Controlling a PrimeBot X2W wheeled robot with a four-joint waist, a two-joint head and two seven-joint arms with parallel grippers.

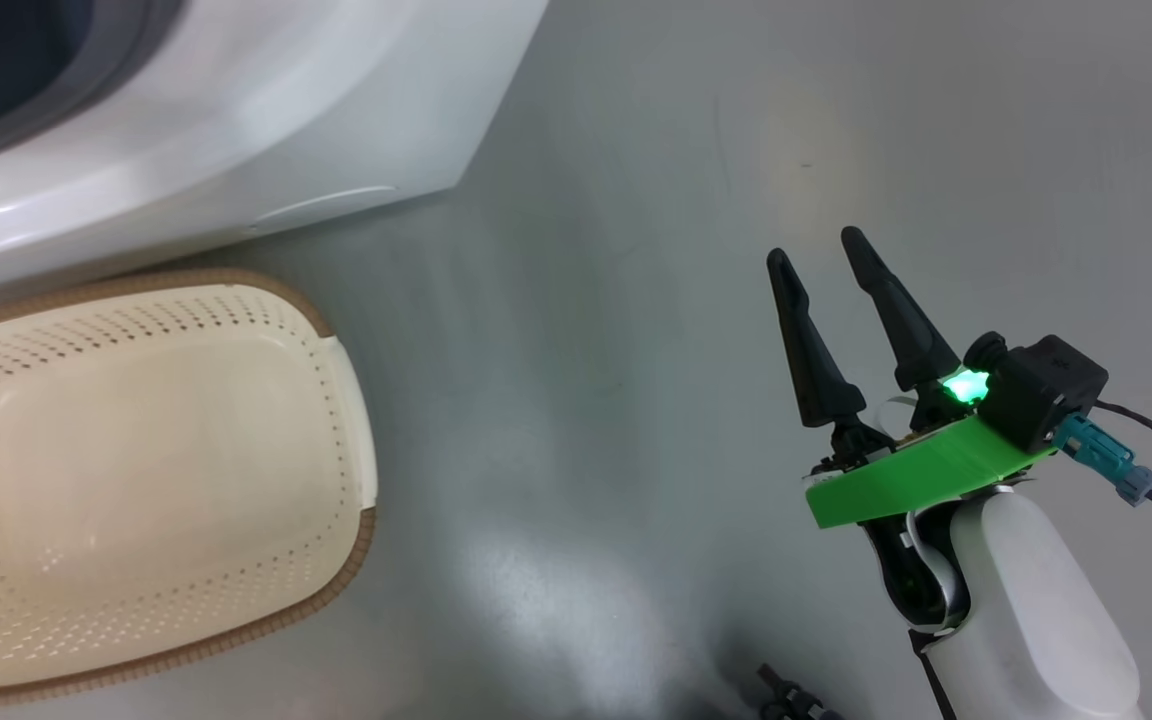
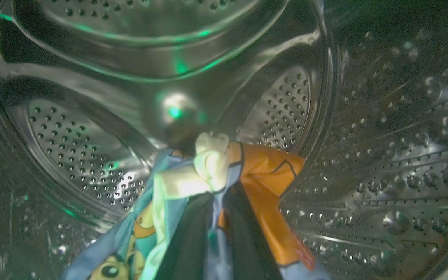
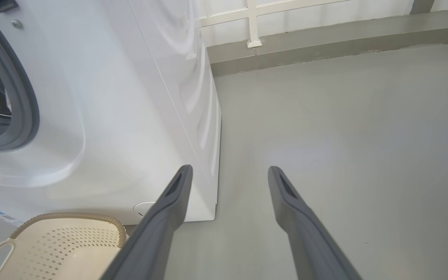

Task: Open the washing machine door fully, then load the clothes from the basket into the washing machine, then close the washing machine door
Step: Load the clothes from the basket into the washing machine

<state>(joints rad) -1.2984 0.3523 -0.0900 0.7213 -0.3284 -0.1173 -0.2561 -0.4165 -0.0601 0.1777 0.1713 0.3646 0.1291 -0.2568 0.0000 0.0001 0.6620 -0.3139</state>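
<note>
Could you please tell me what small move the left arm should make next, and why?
Probably open the left tool to let go of the clothes. It is shut on them well inside the drum, with perforated steel all round, so releasing should drop them in. The basket looks empty, so this seems to be the last piece.

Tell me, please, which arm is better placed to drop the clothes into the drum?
Left: the left gripper is shut on the clothes inside the drum; the right gripper hangs open above the floor.
</note>
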